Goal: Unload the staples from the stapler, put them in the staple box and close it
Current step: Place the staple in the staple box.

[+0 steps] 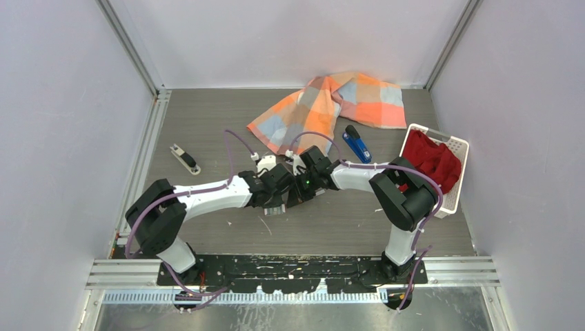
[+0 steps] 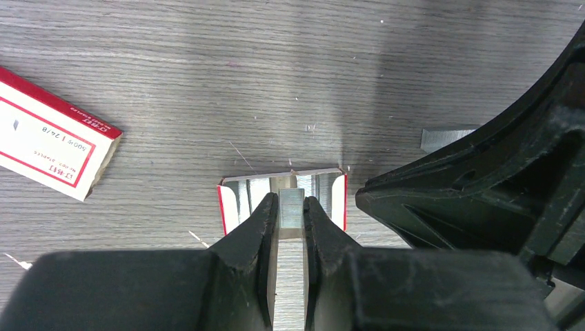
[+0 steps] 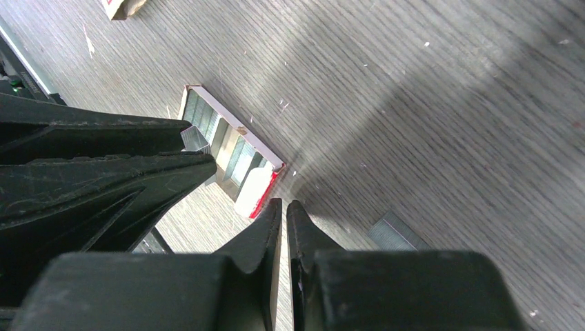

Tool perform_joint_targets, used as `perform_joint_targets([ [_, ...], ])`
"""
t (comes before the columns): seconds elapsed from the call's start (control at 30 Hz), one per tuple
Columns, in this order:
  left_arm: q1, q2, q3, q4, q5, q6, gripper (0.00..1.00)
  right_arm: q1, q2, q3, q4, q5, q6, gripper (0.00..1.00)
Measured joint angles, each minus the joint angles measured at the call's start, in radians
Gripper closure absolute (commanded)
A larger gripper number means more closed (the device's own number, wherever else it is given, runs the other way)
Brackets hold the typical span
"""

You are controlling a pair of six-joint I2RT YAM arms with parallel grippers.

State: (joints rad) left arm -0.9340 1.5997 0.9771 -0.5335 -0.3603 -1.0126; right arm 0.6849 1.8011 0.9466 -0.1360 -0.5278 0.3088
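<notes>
One blue plastic stapler (image 1: 357, 143) lies at one o'clock from the centre of the grey wood-grain table (image 1: 207, 124), close to a checked orange-and-blue cloth (image 1: 331, 107). At three o'clock a white perforated basket (image 1: 452, 148) holds one crumpled red cloth (image 1: 431, 160). One black-and-silver tool (image 1: 185, 158) lies at nine o'clock.

From the left wrist, the left gripper (image 2: 291, 205) pinches one flat silver staple strip (image 2: 291, 217) between black fingers, over a small open red-and-white card tray (image 2: 224, 207). One closed white-and-red staple box (image 2: 52, 148) sits at nine o'clock and one loose strip (image 2: 448, 138) at two o'clock.

From the right wrist, the right gripper (image 3: 283, 210) has its jaws pressed together, empty, at five o'clock of the tray, which holds ribbed staple rows (image 3: 241, 155).
</notes>
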Motion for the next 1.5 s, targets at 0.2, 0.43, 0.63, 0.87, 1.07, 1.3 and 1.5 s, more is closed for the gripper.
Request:
perform_joint_targets([
  [0.2, 0.0, 0.0, 0.0, -0.001, -0.005, 0.0, 0.96, 0.0, 0.0, 0.0, 0.0, 0.0, 0.0, 0.87],
  [0.43, 0.0, 0.008, 0.001, -0.003, -0.007, 0.0, 0.96, 0.0, 0.0, 0.0, 0.0, 0.0, 0.0, 0.87],
  [0.63, 0.0, 0.016, 0.003, -0.004, -0.007, 0.0, 0.96, 0.0, 0.0, 0.0, 0.0, 0.0, 0.0, 0.87],
  [0.87, 0.0, 0.016, 0.003, -0.005, -0.007, 0.0, 0.96, 0.0, 0.0, 0.0, 0.0, 0.0, 0.0, 0.87],
  [1.07, 0.0, 0.029, 0.006, -0.006, -0.007, 0.0, 0.95, 0.0, 0.0, 0.0, 0.0, 0.0, 0.0, 0.87],
  [1.3, 0.0, 0.031, 0.008, -0.008, -0.007, 0.0, 0.95, 0.0, 0.0, 0.0, 0.0, 0.0, 0.0, 0.87],
  [1.5, 0.0, 0.042, 0.018, -0.011, -0.006, 0.0, 0.94, 0.0, 0.0, 0.0, 0.0, 0.0, 0.0, 0.87],
])
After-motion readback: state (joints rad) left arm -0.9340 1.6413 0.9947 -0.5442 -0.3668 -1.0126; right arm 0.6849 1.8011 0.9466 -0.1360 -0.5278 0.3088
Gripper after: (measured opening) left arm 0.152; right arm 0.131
